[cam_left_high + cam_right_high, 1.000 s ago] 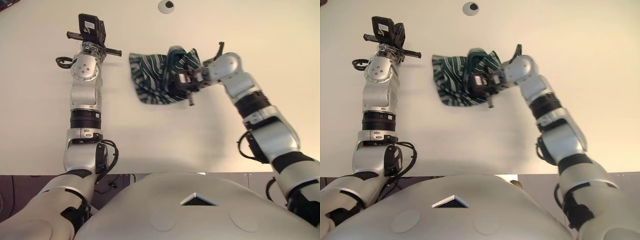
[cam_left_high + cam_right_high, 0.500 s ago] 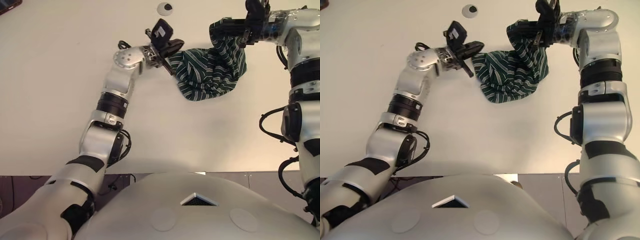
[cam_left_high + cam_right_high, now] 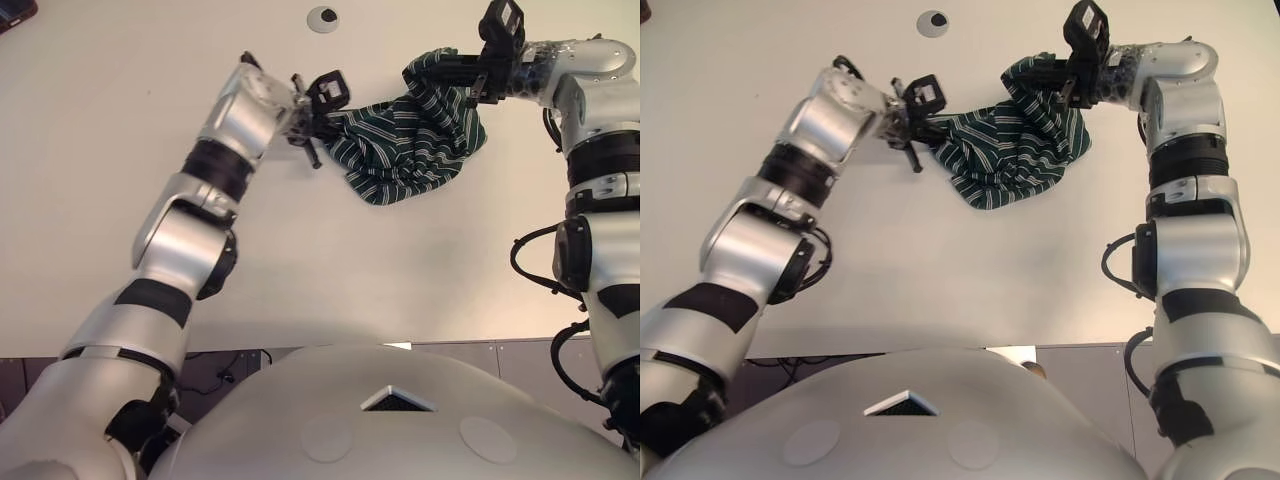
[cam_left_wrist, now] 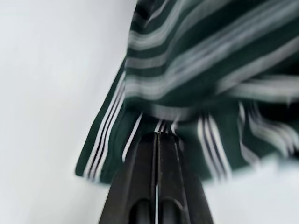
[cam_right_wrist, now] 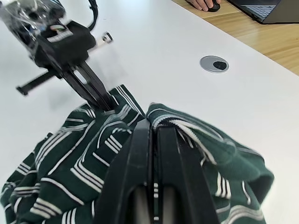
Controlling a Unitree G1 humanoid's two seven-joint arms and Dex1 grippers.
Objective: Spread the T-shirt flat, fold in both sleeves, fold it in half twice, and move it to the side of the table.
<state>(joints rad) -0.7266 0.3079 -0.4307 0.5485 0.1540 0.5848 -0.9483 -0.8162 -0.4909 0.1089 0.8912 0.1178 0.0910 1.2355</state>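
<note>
Over the white table [image 3: 100,150], left gripper [image 3: 326,116] and right gripper [image 3: 452,66], both clamped on the T-shirt [image 3: 410,150] bunched between them, should separate evenly.

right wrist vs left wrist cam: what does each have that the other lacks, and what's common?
Right wrist, not left: the left end effector seen from across, biting an edge of the green striped T-shirt; a round grommet in the table; a wooden desk with a laptop behind.
Left wrist, not right: a close look along the left end effector at the striped edge it has clamped.
Shared: the bunched T-shirt on the white table, each camera's own end effector shut on it.
</note>
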